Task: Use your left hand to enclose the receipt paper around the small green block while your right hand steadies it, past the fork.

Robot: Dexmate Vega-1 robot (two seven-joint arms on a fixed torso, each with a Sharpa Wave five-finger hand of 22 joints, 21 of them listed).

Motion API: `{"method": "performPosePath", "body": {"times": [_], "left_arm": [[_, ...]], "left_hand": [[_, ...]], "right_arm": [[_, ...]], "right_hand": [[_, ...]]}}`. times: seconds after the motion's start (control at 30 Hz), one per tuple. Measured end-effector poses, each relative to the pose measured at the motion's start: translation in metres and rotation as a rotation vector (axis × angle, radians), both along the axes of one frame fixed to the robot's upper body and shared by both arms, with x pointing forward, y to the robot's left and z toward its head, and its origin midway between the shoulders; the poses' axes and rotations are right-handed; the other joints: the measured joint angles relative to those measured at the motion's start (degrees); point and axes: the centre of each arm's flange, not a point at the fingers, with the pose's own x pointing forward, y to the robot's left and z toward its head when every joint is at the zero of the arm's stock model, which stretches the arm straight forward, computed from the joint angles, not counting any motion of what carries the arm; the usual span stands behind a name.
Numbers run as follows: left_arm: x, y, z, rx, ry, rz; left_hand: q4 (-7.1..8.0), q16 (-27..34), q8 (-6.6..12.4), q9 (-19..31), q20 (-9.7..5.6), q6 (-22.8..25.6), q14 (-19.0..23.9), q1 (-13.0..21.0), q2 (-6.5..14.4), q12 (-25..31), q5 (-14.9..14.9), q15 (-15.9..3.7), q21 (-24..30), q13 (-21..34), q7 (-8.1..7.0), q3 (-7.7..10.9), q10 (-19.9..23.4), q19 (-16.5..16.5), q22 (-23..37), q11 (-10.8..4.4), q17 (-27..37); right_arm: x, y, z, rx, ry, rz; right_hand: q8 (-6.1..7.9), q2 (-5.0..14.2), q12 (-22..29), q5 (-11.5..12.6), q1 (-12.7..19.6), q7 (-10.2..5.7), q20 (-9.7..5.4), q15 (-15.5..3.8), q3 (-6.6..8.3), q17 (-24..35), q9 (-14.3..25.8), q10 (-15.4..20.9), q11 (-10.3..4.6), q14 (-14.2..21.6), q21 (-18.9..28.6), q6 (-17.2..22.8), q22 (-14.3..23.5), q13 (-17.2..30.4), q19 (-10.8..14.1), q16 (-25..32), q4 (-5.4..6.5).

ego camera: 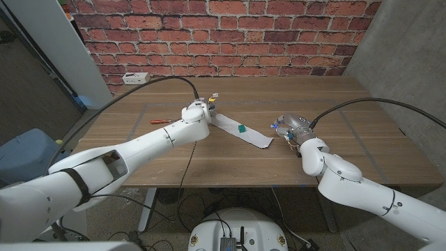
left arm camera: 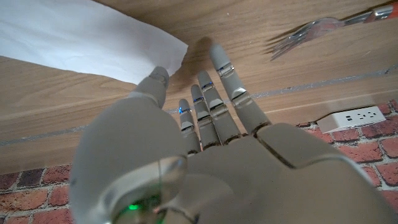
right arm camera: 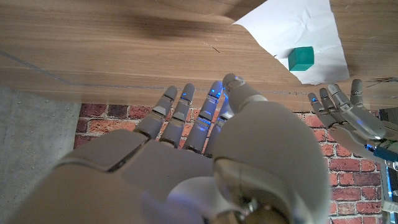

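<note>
1. Left wrist view puts the left robot hand (left arm camera: 211, 118) at the near end of the receipt paper (left arm camera: 87, 37), fingers part open and holding nothing, its thumb tip at the paper's corner; I judge it is placed to lift that end over for the wrap.
2. The right robot hand (ego camera: 291, 127) waits just beside the strip's other end, fingers apart and empty, ready to steady.
3. The small green block (ego camera: 240, 129) sits on the paper's middle, on the tabletop (ego camera: 348, 104).
4. Only the left wrist view shows the fork (left arm camera: 311, 34) clearly, lying beyond the fingers.
5. The right wrist view shows the block's cube shape and the paper's creases, which the head view leaves too small to read.
</note>
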Motion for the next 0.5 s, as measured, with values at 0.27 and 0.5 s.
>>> {"method": "performPosePath", "body": {"times": [0.27,0.5], "left_arm": [[0.003,-0.007,-0.003,0.044,0.021,-0.013],[0.005,-0.012,-0.006,0.080,0.015,-0.030]], "left_hand": [[-0.23,0.8,0.00,0.0,-0.79,0.1,0.0,4.0,-0.6,0.0,0.0,-0.06,0.0,-0.2,-1.09,0.23,-0.3,0.4,0.0,0.27,0.3],[0.02,2.0,1.01,0.0,-2.11,4.1,3.4,7.6,0.1,1.5,0.6,-0.60,0.7,-0.2,1.28,1.78,4.6,2.6,0.0,-0.64,0.4]], "right_arm": [[-0.001,-0.002,0.000,0.014,-0.004,0.008],[-0.002,-0.003,0.000,0.023,-0.007,0.013]], "right_hand": [[-0.45,0.38,0.0,0.0,0.4,0.00,-0.31,-0.01,-0.64,0.7,0.3,0.3,0.32,0.0,0.0,0.0,0.0,0.3,0.3,0.7,0.01],[-0.89,0.38,-0.3,0.0,0.4,0.00,-0.52,-0.33,-1.19,1.2,0.3,0.3,0.31,0.3,0.0,0.0,0.0,0.3,0.1,1.3,0.08]]}}
